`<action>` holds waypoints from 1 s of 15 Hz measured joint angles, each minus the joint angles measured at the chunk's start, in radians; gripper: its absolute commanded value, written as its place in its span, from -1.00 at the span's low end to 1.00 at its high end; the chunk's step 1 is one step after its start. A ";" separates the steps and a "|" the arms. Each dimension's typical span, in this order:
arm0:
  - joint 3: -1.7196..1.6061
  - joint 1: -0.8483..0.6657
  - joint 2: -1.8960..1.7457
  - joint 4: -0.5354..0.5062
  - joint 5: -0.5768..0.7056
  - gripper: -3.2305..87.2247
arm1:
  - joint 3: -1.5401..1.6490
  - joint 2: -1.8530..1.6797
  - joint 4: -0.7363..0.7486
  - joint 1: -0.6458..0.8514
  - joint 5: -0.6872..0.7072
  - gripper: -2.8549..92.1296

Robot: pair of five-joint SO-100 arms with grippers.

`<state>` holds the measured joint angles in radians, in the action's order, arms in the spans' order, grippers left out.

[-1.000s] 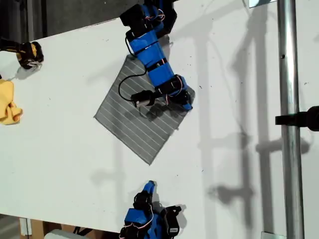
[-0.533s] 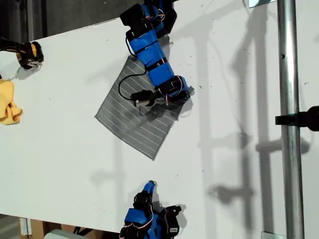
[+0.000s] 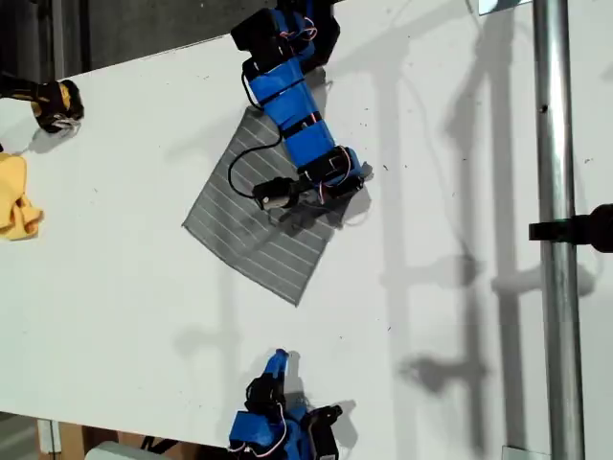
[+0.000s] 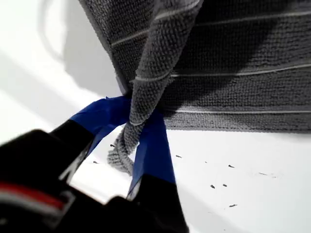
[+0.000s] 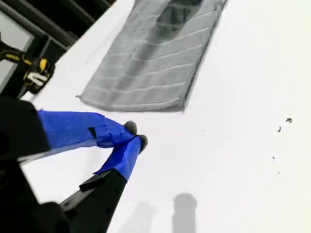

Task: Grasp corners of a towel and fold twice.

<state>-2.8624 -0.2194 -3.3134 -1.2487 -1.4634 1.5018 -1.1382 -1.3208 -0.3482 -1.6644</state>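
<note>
My first gripper (image 4: 138, 141) is pinched on a lifted corner (image 4: 127, 145) of the towel (image 3: 259, 225), which lies mid-bench (image 3: 124, 268). Carry that corner low and straight across so the edges meet. My second gripper (image 5: 136, 138) hangs closed and empty above the near bench.

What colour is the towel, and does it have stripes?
Grey, with thin pale parallel stripes; the towel shows best in the exterior view.
</note>
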 measured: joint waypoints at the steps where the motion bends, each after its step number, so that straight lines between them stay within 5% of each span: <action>1: 0.086 0.000 0.133 0.020 0.020 -0.99 | -0.006 0.005 0.000 0.002 0.011 -0.94; 6: 0.518 0.002 0.727 0.041 0.201 -0.99 | -0.011 0.006 0.000 0.003 0.012 -0.94; 15: 1.301 -0.018 1.450 -0.201 0.693 -0.99 | -0.025 0.014 -0.002 0.005 0.023 -0.94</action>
<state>-1.5616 -0.2378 -1.8638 -1.4496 -0.7701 1.4772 -1.1244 -1.3223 -0.3436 -1.6414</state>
